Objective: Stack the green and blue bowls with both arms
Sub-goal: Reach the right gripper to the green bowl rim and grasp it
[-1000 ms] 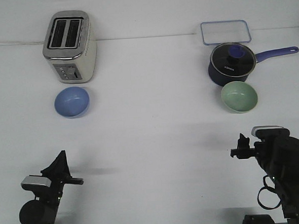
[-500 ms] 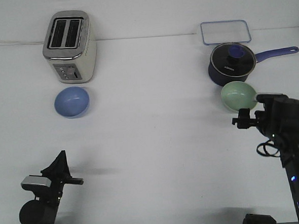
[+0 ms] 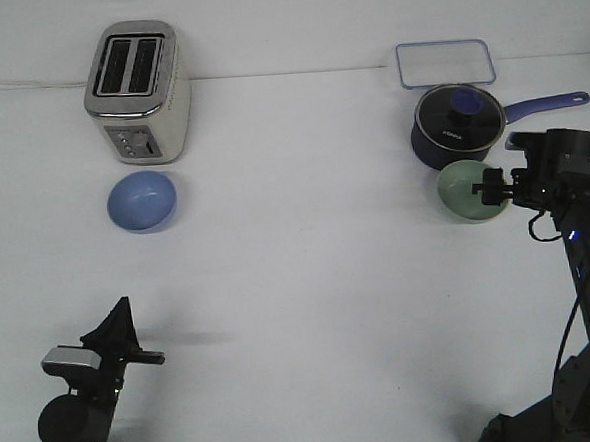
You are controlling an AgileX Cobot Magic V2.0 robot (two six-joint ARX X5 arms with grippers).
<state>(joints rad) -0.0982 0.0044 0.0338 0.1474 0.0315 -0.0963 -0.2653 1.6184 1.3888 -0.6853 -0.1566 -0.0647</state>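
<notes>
**Front view: stacking not started**

Front view: the blue bowl (image 3: 142, 201) sits near the toaster (image 3: 137, 92), well apart from the green bowl (image 3: 467, 190), which sits just before the saucepan (image 3: 453, 123). The right gripper (image 3: 491, 187) is at the green bowl's rim; finger state cannot be determined. The left gripper (image 3: 122, 342) idles low, fingers closed. Both picks and the stack remain.

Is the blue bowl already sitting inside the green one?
No, the blue bowl rests alone in front of the toaster, far across the table from the green bowl by the saucepan.
</notes>
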